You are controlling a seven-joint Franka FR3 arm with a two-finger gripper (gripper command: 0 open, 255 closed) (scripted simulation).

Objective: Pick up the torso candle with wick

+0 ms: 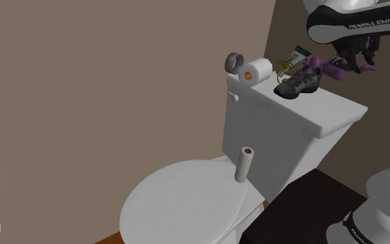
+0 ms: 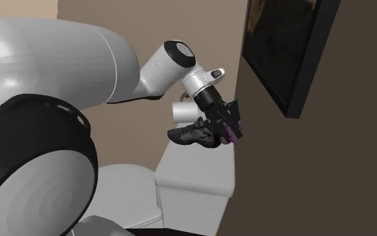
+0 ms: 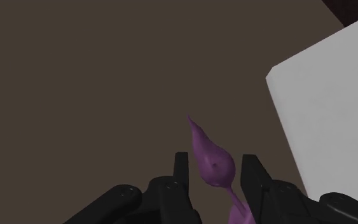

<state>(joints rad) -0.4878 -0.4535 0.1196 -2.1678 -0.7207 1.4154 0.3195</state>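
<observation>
1. The black two-finger gripper [image 3: 215,159] is clamping the purple torso-shaped candle [image 3: 210,162] btw its fingers, closed partway onto it.
2. The candle's hanging in the air over the white toilet tank lid [image 1: 325,114], close to the brown wall [image 3: 107,76] and just beside the dark grey sneaker [image 1: 298,81].
3. The white toilet paper roll [image 1: 259,69] and grey ring [image 1: 235,62] are sitting further along the lid.

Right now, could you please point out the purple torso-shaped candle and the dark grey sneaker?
purple torso-shaped candle [image 3: 213,163], wrist view, on its widest part.
dark grey sneaker [image 1: 297,83], shoulder view, on its side panel.
</observation>
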